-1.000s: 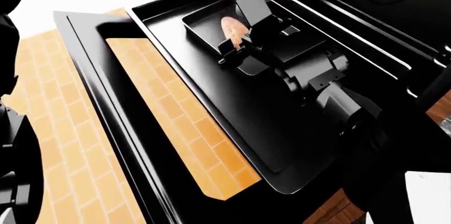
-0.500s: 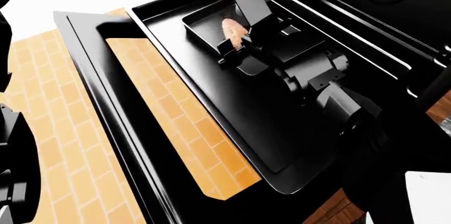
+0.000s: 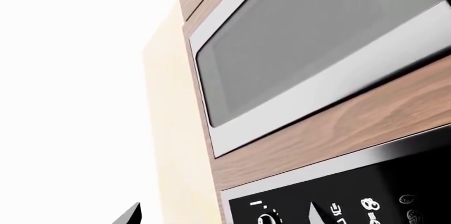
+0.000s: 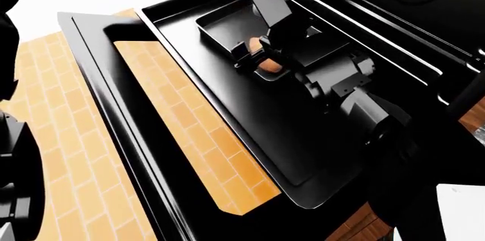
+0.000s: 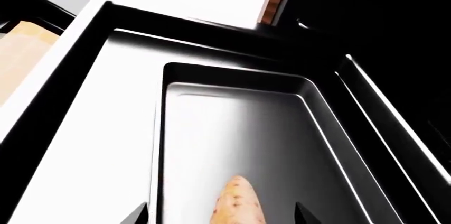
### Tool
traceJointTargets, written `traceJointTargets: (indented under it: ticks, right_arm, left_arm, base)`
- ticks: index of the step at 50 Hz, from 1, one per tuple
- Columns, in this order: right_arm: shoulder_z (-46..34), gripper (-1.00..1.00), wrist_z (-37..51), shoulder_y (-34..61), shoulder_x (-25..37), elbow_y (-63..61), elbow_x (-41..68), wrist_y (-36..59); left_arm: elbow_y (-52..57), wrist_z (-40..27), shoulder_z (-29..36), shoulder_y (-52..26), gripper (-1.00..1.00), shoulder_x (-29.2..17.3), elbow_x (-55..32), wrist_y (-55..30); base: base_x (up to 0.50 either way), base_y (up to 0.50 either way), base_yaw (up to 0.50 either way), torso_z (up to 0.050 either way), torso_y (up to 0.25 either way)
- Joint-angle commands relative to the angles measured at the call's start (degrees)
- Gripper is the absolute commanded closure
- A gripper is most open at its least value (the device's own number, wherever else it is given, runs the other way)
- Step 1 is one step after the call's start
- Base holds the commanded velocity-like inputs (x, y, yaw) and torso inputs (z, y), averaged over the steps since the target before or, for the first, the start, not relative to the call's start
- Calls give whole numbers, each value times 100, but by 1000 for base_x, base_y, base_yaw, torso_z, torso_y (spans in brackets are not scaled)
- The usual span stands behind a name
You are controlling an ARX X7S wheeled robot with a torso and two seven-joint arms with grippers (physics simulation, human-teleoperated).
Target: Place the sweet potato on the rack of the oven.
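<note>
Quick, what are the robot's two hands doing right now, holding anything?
Left gripper: open, holding nothing.
Right gripper: open; the sweet potato lies between its fingertips with a gap on each side, not gripped.

The rack is a wide, flat black shelf with rounded corners and a low raised rim, drawn out of the oven above the lowered door, through whose window the orange brick-patterned floor shows. On the rack's far end sits a smaller, deeper black pan, its walls well inside the rack's rim. In the right wrist view the pan holds the potato, one tapered end pointing along the pan's length. In the head view the potato shows at the pan's near edge; whether it rests on the metal cannot be told.
</note>
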Motion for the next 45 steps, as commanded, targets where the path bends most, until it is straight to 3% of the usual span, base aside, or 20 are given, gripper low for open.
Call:
traceJointTargets:
  ticks: [1,7,9,11,18,22,29,35,36,40,45]
  right_arm:
    - [4,-100,-1,1,0,-1,-8,-1]
    - [4,-100,-1,1,0,-1,-8,-1]
    - [1722,-100,1718,1496,0,356,-1727,-1720]
    - [3441,-100,1741,1484,0,356,-1833,-2916]
    - [4340,-100,1571,1444,1,355,-2477,-3027]
    - [4489,-100,1451,1404,1,355,-2504,-3142]
    - [3782,-100,1334,1286,1,354,-1671,-3536]
    - [4175,-100,1323,1385,27,338,-1809,-3831]
    - [4152,-100,1430,1332,129,75,-1813,-3753]
    - [3846,-100,2629,619,1287,-2952,-1798,-2675]
    - [3748,-100,3416,257,2146,-4906,-1722,-2084]
  left_arm:
    - [-137,16,1,55,-100,27,-6,128]
    - [-157,7,27,4,-100,33,-22,50]
    - [-147,-1,28,-10,-100,30,-31,19]
    - [-139,-7,27,-17,-100,24,-37,-1]
    - [-154,-25,18,2,-100,0,-35,2]
    - [-178,-39,8,47,-100,-2,-26,58]
    - [-163,-80,-16,130,-100,-23,-19,100]
    - [-147,-115,-42,228,-100,-56,-3,157]
    - [-144,-123,-48,244,-100,-58,-3,166]
    - [-106,-153,-72,293,-100,-71,-11,175]
    - [-85,-190,-101,350,-100,-78,-23,188]
  base:
    - [0,0,0,0,0]
    - [0,0,0,0,0]
    - [0,0,0,0,0]
    - [0,0,0,0,0]
    - [0,0,0,0,131]
    - [0,0,0,0,162]
    - [0,0,0,0,47]
    - [0,0,0,0,28]
    - [0,0,0,0,29]
    - [0,0,0,0,29]
    - [0,0,0,0,27]
